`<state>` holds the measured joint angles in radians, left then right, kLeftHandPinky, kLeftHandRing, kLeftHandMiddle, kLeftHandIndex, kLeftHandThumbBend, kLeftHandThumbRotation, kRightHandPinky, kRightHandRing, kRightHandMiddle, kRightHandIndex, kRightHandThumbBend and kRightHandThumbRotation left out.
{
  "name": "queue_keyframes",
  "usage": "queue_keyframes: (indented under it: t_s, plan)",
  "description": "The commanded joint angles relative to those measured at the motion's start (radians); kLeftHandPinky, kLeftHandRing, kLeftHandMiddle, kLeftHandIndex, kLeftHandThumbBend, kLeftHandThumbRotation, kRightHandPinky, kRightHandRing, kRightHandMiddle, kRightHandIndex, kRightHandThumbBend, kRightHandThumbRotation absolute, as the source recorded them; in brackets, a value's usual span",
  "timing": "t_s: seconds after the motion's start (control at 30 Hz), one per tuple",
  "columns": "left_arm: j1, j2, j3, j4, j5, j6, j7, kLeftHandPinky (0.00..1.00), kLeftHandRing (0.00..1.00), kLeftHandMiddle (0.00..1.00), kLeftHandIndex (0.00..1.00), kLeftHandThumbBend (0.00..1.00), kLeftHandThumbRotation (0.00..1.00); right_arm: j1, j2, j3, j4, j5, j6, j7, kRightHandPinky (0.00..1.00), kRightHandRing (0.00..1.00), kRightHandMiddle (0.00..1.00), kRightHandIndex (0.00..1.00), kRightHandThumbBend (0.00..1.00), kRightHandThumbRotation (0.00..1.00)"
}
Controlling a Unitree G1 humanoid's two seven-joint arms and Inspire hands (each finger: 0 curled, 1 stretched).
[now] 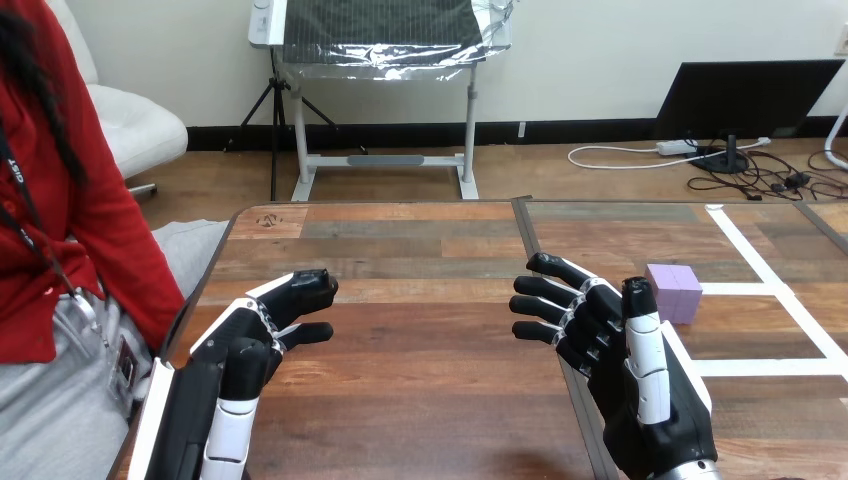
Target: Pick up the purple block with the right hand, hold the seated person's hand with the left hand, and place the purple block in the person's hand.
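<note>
1. Purple block (673, 293) on the table (420, 400), untouched; right hand (625, 350) just left of the purple block, fingers spread and loosely bent, gripping nothing.
2. Could shove the purple block farther right if reaching in sideways with the thumb leading.
3. Might pinch only a corner, then drop it on the carry.
4. Left hand (255, 335) well left of the purple block, relaxed, half-curled, empty.
5. Risks catching the person's red sleeve (110, 250), far left of the purple block, instead of a palm, leaving nowhere steady for the drop-off.
</note>
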<state>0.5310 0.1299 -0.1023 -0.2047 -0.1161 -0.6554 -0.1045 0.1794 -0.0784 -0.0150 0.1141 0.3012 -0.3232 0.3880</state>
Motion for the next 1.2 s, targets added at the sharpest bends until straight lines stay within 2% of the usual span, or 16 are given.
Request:
queue_keyframes:
  t_s: [0.0,0.37,0.57,0.77,0.97,1.17]
  plan:
    - [-0.042,-0.027,0.006,-0.049,-0.002,-0.006,0.002,0.7,0.79,0.76,0.71,0.61,1.0,-0.045,0.002,-0.01,-0.061,0.011,-0.006,0.003,0.69,0.75,0.75,0.78,0.65,1.0]
    - [-0.051,-0.025,0.009,-0.046,-0.001,-0.005,0.001,0.69,0.77,0.76,0.71,0.61,1.0,-0.056,0.0,-0.01,-0.05,0.007,-0.003,0.002,0.7,0.75,0.76,0.78,0.65,1.0]
    - [-0.06,-0.024,0.013,-0.044,-0.001,0.0,0.002,0.68,0.77,0.76,0.71,0.61,1.0,-0.089,-0.003,-0.013,-0.019,-0.006,-0.014,0.0,0.7,0.76,0.76,0.78,0.65,1.0]
    - [-0.069,-0.023,0.015,-0.048,-0.001,0.015,0.004,0.67,0.77,0.76,0.7,0.61,1.0,-0.179,-0.018,-0.026,0.068,-0.03,-0.045,0.004,0.72,0.77,0.77,0.78,0.65,1.0]
    - [-0.081,-0.018,0.018,-0.045,0.003,0.029,0.002,0.66,0.76,0.76,0.7,0.63,1.0,-0.318,-0.061,-0.045,0.207,-0.082,-0.084,-0.003,0.74,0.77,0.79,0.79,0.67,1.0]
    - [-0.1,-0.017,0.021,-0.032,0.011,0.027,0.002,0.65,0.76,0.75,0.7,0.63,1.0,-0.476,-0.094,-0.063,0.351,-0.128,-0.087,-0.034,0.73,0.78,0.79,0.79,0.72,1.0]
